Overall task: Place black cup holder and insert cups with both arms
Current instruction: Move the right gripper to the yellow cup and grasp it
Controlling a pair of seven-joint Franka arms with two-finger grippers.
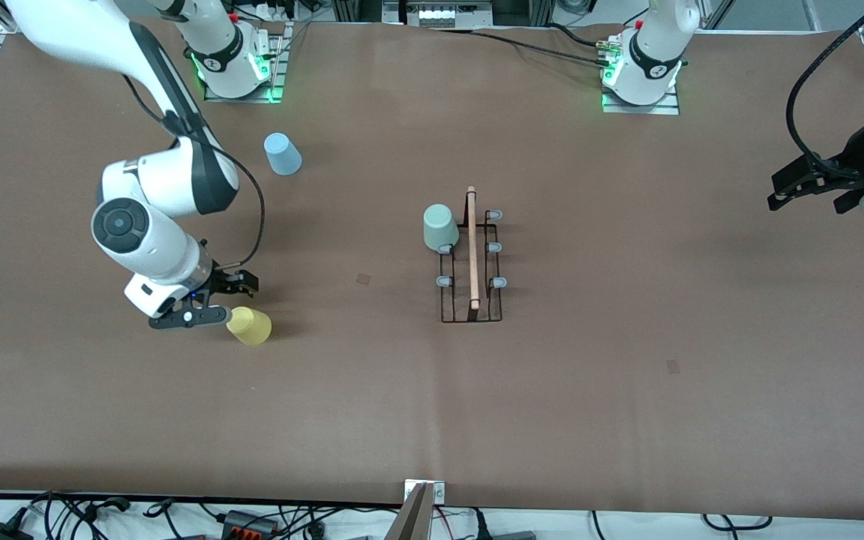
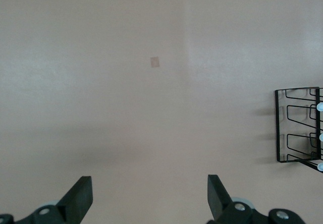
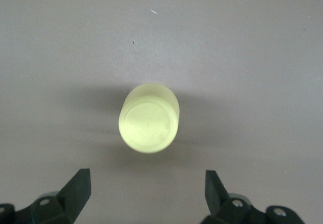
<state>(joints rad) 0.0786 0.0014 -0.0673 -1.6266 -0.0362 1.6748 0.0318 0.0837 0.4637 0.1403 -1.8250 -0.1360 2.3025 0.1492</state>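
The black cup holder (image 1: 472, 255) with its wooden rod stands at the middle of the table; its end shows in the left wrist view (image 2: 298, 125). A pale green cup (image 1: 439, 227) sits on one of its pegs, on the side toward the right arm's end. A yellow cup (image 1: 250, 326) stands mouth down on the table. My right gripper (image 1: 239, 298) is open just above and beside it; in the right wrist view the cup (image 3: 149, 118) lies ahead of the open gripper (image 3: 148, 188). A light blue cup (image 1: 282, 154) stands mouth down near the right arm's base. My left gripper (image 1: 775, 192) waits open (image 2: 150, 193) at its end of the table.
Brown cloth covers the table (image 1: 627, 420). Small tape squares mark it (image 1: 364, 278) (image 1: 673, 366), one also in the left wrist view (image 2: 155, 61). Cables and plugs lie along the front edge (image 1: 252, 517). The arm bases stand at the edge farthest from the camera.
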